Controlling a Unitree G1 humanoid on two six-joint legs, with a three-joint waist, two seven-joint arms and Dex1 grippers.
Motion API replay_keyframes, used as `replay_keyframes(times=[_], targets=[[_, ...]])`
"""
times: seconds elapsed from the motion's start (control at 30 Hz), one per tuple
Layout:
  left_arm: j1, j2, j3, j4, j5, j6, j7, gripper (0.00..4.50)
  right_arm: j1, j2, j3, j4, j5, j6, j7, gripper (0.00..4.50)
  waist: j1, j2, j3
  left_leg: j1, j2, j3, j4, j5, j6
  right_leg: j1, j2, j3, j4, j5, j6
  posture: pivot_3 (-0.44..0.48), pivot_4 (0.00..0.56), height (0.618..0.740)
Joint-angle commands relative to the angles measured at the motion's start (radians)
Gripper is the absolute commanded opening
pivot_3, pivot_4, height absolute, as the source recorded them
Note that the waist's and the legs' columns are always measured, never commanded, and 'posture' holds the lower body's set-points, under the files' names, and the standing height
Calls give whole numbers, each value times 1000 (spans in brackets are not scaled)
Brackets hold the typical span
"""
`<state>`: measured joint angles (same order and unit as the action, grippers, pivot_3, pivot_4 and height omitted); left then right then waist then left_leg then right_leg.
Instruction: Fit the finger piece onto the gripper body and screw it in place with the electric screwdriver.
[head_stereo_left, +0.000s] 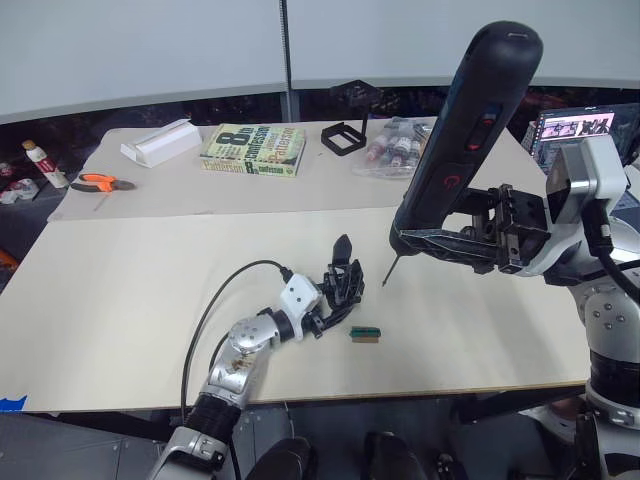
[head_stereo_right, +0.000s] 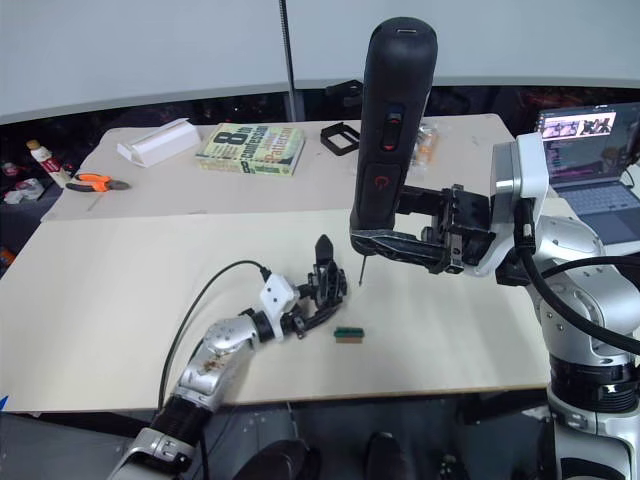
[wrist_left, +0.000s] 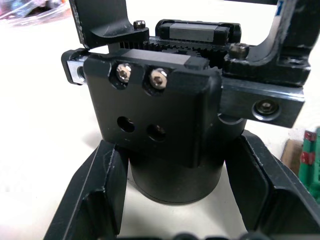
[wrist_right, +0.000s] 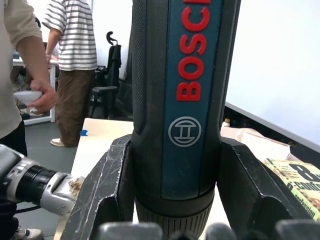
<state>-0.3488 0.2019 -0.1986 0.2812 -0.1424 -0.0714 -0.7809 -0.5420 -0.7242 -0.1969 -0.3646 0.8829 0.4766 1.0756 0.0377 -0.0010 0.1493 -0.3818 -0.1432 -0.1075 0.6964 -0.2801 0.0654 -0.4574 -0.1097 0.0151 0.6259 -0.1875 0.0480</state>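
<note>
While the right gripper clamps the electric screwdriver upright over the table, bit well above the wood, the left gripper pinches the gripper body mid-table — finger piece standing on top. Left wrist view: fingers hug the body's round base. Right wrist view: fingers flank the screwdriver's barrel — persons behind.

gripper body mid-table | electric screwdriver above-right | book behind
</note>
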Motion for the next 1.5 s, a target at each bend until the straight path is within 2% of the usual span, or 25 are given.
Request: replay_keyframes(times=[0.03,0.13,0.37,0.63,0.87,0.93,1.0,1.03,1.1,1.37,1.5], targets=[[-59,48,36,39,-81,-99,-167,2317,-17,-15,-34,-33,23,-6,0,1928,-4,0,0,0,0,0,0,0,0,-1,0,0,0,0,0,0,150,740],[-107,84,50,119,-117,-152,-294,2317,-17,-22,-39,-33,27,-3,3,1928,-7,0,0,-2,0,0,0,0,0,-1,0,0,0,0,0,0,150,740],[-244,98,98,383,-116,-285,-418,2317,-1,-35,-51,-53,40,11,-5,1928,-12,-1,1,-3,0,0,2,0,0,-1,0,-2,-1,0,0,0,150,740],[-322,35,139,584,-102,-378,-451,2317,13,-41,-61,-68,46,20,-16,1928,-17,-1,1,-5,0,0,4,0,0,-2,-1,-2,-1,0,0,0,150,740],[-330,29,146,632,-69,-361,-426,2317,18,-45,-70,-75,49,27,-22,1928,-16,-1,1,-4,0,0,4,0,1,-1,-1,-1,-1,0,0,0,150,740],[-312,38,148,608,-66,-363,-424,3378,21,-45,-73,-76,49,28,-22,1928,-17,-1,1,-4,0,0,4,0,1,-1,-1,-1,0,0,0,0,150,740],[-298,43,150,590,-65,-358,-422,4178,22,-46,-75,-76,50,29,-21,1928,-19,-1,1,-4,0,0,5,0,1,-1,0,-1,0,1,0,0,150,740],[-292,44,151,583,-60,-364,-410,4436,24,-46,-76,-76,50,29,-20,1928,-20,-1,1,-4,0,0,5,0,1,-1,0,-1,0,0,0,0,150,740],[-271,47,149,555,-54,-362,-395,4436,27,-45,-76,-76,50,27,-18,1928,-24,-1,1,-4,0,0,4,0,1,-1,0,-1,0,0,0,0,150,740],[-34,61,136,117,-48,-140,-207,4436,13,-37,-61,-59,46,25,-7,1928,-27,-1,1,-3,1,0,4,0,1,-1,1,0,0,0,1,0,150,740],[34,51,113,-32,-17,-38,-100,4436,6,-28,-48,-51,43,22,-1,1928,-22,-1,1,-3,1,0,4,0,1,-1,1,0,0,0,0,0,150,740]])
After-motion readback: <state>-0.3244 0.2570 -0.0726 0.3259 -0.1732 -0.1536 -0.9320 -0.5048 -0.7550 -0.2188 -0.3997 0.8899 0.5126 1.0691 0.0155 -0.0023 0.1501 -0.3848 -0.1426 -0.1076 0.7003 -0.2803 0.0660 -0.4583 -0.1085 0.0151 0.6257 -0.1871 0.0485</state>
